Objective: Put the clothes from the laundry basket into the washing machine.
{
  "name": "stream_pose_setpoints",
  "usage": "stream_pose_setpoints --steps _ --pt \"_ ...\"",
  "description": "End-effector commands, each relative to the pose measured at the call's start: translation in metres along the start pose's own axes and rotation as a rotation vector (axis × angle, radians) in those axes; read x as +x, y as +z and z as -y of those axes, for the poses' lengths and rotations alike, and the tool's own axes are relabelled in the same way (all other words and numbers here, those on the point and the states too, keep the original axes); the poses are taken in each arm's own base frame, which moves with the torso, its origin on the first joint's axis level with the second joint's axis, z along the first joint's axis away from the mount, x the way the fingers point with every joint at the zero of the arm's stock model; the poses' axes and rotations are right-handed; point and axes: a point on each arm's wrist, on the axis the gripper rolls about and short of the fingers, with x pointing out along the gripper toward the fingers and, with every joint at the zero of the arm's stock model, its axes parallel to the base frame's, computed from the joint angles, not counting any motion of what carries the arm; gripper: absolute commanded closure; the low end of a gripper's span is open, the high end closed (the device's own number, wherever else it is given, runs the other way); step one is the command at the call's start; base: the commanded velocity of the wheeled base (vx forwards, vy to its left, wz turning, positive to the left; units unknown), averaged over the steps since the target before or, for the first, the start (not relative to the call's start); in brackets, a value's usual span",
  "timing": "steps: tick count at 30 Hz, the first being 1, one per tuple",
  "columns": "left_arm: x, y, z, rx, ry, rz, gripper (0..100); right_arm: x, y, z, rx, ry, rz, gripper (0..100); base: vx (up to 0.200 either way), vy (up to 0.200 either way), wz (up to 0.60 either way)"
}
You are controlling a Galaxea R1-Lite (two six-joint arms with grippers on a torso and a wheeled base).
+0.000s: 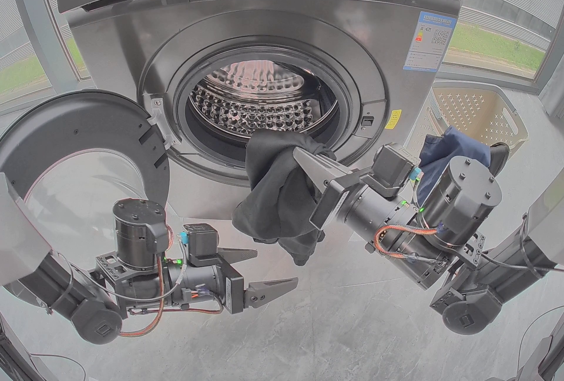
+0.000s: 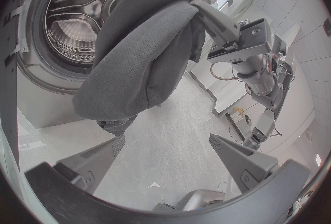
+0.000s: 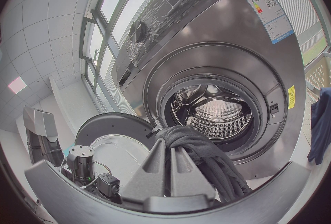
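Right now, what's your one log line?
right gripper: shut on dark grey cloth garment | garment: hanging before open grey metal washing machine | left gripper: open, empty

A laundry room around me: washing machine (image 1: 376,41), laundry basket (image 1: 476,112), white tiled walls (image 3: 41,10), large windows (image 3: 113,3).
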Motion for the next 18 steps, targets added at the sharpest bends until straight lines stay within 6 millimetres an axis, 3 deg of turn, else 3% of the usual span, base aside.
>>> stream_pose_setpoints --steps 1,7,11,18 --pt "0.017 -0.007 -0.007 -0.008 0.015 -0.016 0 0.001 0.0 -0.001 0.001 0.001 0.002 100 0.0 0.0 0.0" --pt "0.034 -0.012 -0.016 0.0 0.057 0.037 0 0.0 0.001 0.0 0.001 0.001 0.005 100 0.0 0.0 0.0" --pt "0.04 -0.005 -0.02 -0.028 0.11 0.145 0 0.0 0.002 -0.001 0.002 0.001 0.007 100 0.0 0.0 0.0" --pt "0.032 0.005 -0.019 -0.018 0.125 0.214 0 0.001 0.001 0.0 0.002 0.004 0.019 100 0.0 0.0 0.0"
